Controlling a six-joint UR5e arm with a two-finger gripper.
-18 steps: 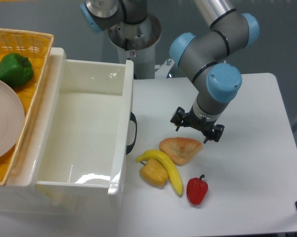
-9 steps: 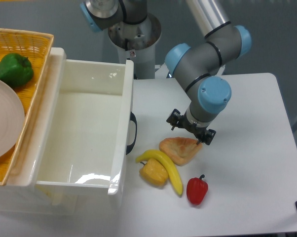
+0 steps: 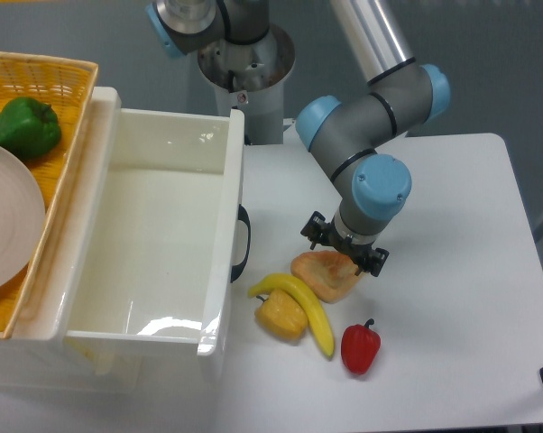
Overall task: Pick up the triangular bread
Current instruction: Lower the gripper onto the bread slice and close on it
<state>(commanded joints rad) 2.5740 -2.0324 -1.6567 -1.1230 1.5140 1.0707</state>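
Observation:
The triangular bread (image 3: 324,276) lies flat on the white table, golden-brown with a toasted crust, just right of the banana. My gripper (image 3: 345,251) is directly over its far edge. The fingers (image 3: 374,260) stand apart, one at each side of the bread's upper edge, so the gripper is open. The wrist hides part of the bread's back edge. I cannot tell whether the fingertips touch the bread.
A yellow banana (image 3: 300,302) and a yellow-orange pepper (image 3: 281,316) lie left of the bread. A red pepper (image 3: 360,347) sits in front. A large white bin (image 3: 154,244) stands at left, beside a yellow basket (image 3: 46,81) with a green pepper (image 3: 23,126) and a plate.
My gripper has moved left and down toward the bread, from beside its far right corner to over its back edge. The bread and other items have not moved.

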